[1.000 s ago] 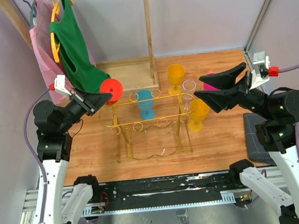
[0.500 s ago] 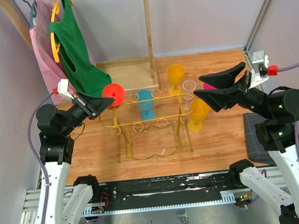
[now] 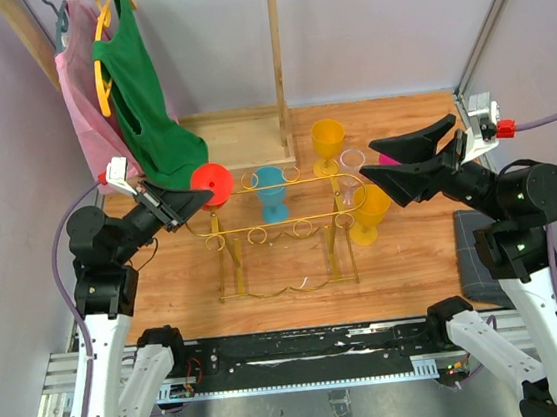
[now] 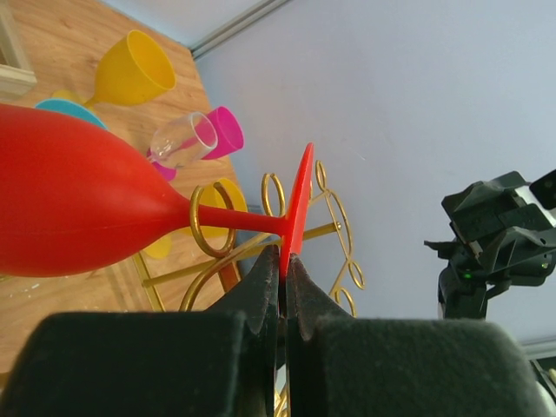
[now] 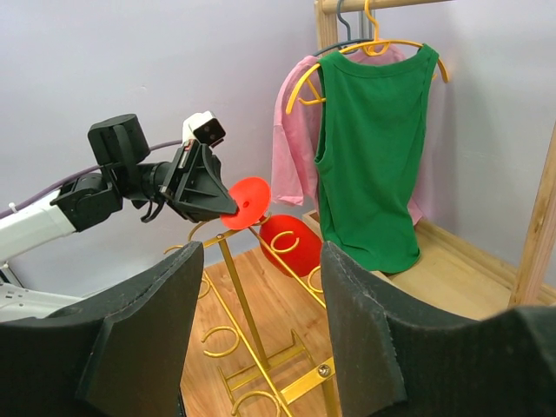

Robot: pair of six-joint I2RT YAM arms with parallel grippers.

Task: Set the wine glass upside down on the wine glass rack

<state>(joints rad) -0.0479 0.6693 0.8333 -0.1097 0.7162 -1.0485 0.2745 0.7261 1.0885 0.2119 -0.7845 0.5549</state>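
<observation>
Now the left gripper point(image 4: 285, 271) pinches the foot of the red wine glass point(image 4: 78, 204), stem hanging down from its fingertips; the wine glass rack point(image 3: 262, 237) sits just ahead and below, while the right gripper point(image 3: 370, 168) hangs parted, empty

The left arm point(image 3: 99, 330) and the right arm point(image 3: 534, 290) are showing white links and black joint housings. A purple cable point(image 3: 56, 256) is trailing from each wrist, beside a red-tipped white camera block point(image 3: 480, 113). Black wedge-shaped fingers point(image 3: 414, 142) are capping both.
</observation>
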